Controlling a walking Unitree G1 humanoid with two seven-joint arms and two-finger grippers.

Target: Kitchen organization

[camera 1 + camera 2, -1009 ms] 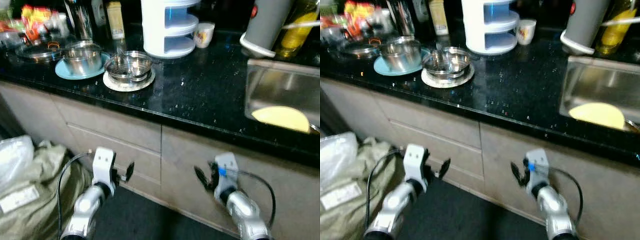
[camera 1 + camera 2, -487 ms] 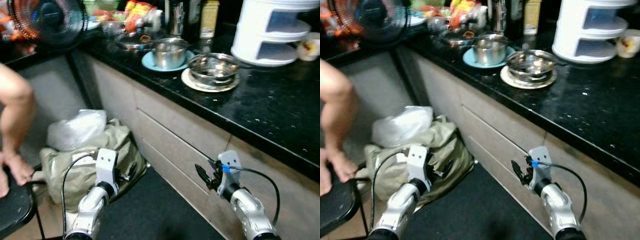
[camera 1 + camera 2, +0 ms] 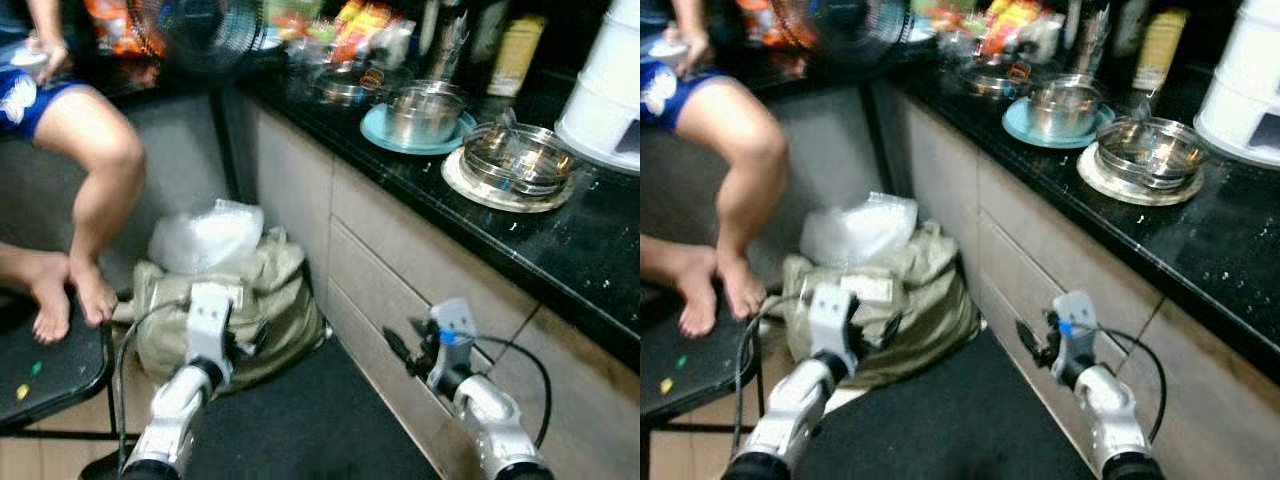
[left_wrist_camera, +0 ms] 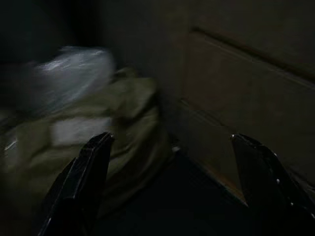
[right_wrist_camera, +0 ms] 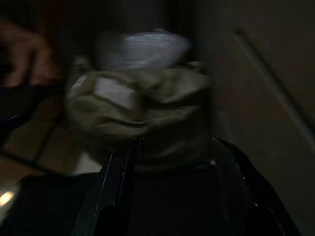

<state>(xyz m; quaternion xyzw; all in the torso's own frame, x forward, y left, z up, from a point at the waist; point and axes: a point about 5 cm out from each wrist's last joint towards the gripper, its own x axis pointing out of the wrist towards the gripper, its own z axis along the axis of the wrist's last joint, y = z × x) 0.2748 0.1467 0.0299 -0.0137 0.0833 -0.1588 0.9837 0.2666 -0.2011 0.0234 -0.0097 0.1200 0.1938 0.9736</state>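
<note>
Left eye view: black tabletop [image 3: 560,250] runs along the right side w/ the kitchenware near its front edge: a steel pot [image 3: 422,113] on a teal plate [image 3: 385,135], and just beside it a steel bowl [image 3: 518,157] on a white plate [image 3: 470,185]. Further back toward the far end sit a lidded pan [image 3: 345,88], colourful packets [image 3: 360,20] and a yellow carton [image 3: 516,55]; white tiered rack [image 3: 610,90] at the right edge. Grey drawers [image 3: 400,260] below the front edge. On the floor by the cabinet: an olive bag [image 3: 270,300] w/ a clear plastic bag [image 3: 205,235] on top, dark mat [image 3: 300,430] next to it. A person's bare legs [image 3: 95,200] at the left, feet on a black stool [image 3: 50,370]; fan [image 3: 205,30] behind. Both arms low, holding nothing: left end effector [image 4: 167,182] w/ fingers spread apart, aimed at the bag & drawers; right end effector [image 5: 172,191] also spread open, near the drawer fronts.
</note>
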